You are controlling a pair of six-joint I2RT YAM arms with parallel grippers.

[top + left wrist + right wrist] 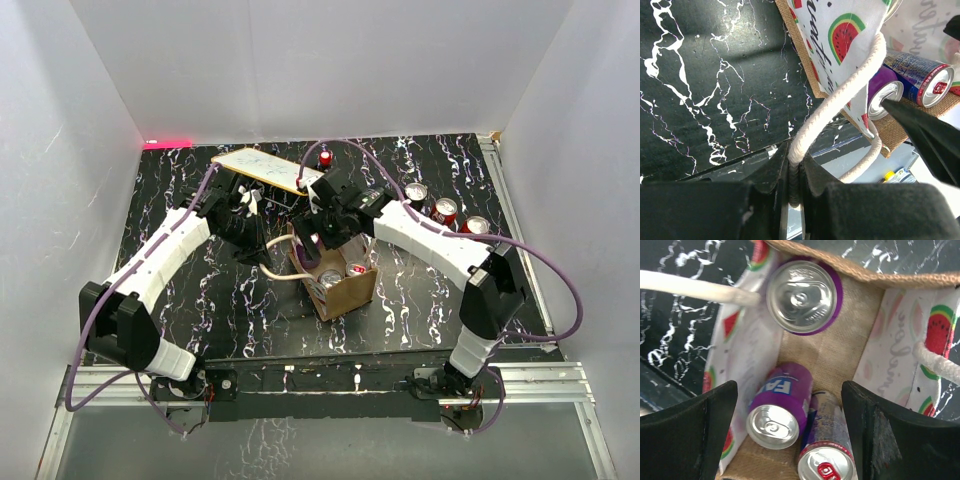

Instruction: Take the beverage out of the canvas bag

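Three cans (pixel 801 296) lie in the canvas bag (pixel 840 347), none lifted. My left claw (pixel 795 172) pinches its rope handle (pixel 840 102); my right claw (pixel 790 407) gapes above, empty.

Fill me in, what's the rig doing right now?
The left tool is shut on one rope handle of the canvas bag, pinning it. The right tool is open and poised over the bag's mouth. Three cans sit inside: a purple-rimmed can, a purple can and a red-tabbed can. None is gripped yet. Three more cans stand on the table, right of the bag.
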